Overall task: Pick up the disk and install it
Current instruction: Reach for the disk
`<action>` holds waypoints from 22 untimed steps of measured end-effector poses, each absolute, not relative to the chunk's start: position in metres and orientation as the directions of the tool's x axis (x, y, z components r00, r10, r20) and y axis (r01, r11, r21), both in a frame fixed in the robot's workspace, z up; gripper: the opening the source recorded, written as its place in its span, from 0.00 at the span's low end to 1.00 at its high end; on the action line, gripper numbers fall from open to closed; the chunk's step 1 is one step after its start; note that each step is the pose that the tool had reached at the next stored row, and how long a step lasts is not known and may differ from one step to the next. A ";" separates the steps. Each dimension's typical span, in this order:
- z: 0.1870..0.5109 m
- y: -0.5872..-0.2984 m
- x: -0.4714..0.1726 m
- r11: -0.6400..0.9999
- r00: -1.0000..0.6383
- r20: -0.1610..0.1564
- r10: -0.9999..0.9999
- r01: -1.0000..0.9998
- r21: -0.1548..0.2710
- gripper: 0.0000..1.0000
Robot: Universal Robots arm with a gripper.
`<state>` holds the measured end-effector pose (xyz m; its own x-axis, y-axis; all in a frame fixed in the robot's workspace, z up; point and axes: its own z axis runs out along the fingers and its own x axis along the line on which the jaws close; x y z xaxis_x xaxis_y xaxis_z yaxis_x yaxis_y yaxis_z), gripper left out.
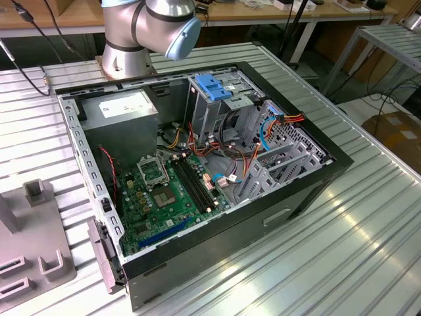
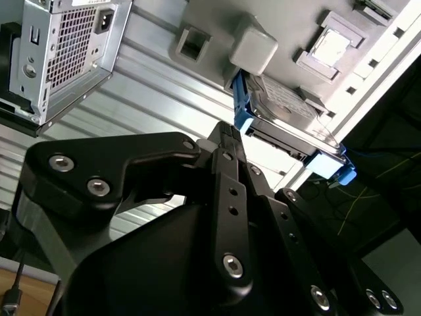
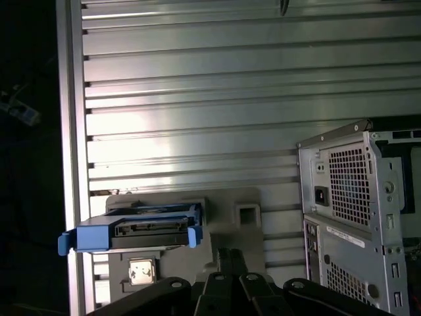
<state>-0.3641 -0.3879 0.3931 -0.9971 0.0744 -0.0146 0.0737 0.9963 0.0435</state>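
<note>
Closest to the wrist cameras, the gripper (image 3: 229, 258) hangs with its jaws together and nothing between them. Both wrist views show it near the disk (image 3: 135, 230) but not touching it. The disk, black and silver in its blue bracket, rests on a grey fixture (image 3: 227, 201) close to the edge of the ribbed metal table (image 3: 197, 99). Past the fixture stands the vented rear of the computer case (image 3: 355, 197). In the exterior view the fixture lies at about eight o'clock from the case, which lies open on its side. Inside the case, the green motherboard (image 1: 164, 191) sits toward seven o'clock. The grey drive cage with its blue latch (image 1: 214, 89) is at one o'clock, and the power-supply box (image 1: 122, 108) is at eleven. At twelve o'clock beyond the case is the arm's base (image 1: 128, 39).
</note>
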 end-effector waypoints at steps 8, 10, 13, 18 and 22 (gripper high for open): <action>0.393 -0.388 -0.379 0.996 -0.997 -0.014 0.074 0.074 0.044 0.11; 0.393 -0.387 -0.385 0.996 -0.997 -0.014 0.074 0.074 0.044 0.11; 0.393 -0.387 -0.392 0.996 -0.997 -0.014 0.074 0.074 0.044 0.11; 0.392 -0.387 -0.409 0.996 -0.997 -0.007 0.074 0.074 0.043 0.11; 0.392 -0.387 -0.419 0.996 -0.997 0.001 0.074 0.074 0.042 0.11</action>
<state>-0.4188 -0.3868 0.3919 -0.9972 0.0744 0.0011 0.0744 0.9963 0.0425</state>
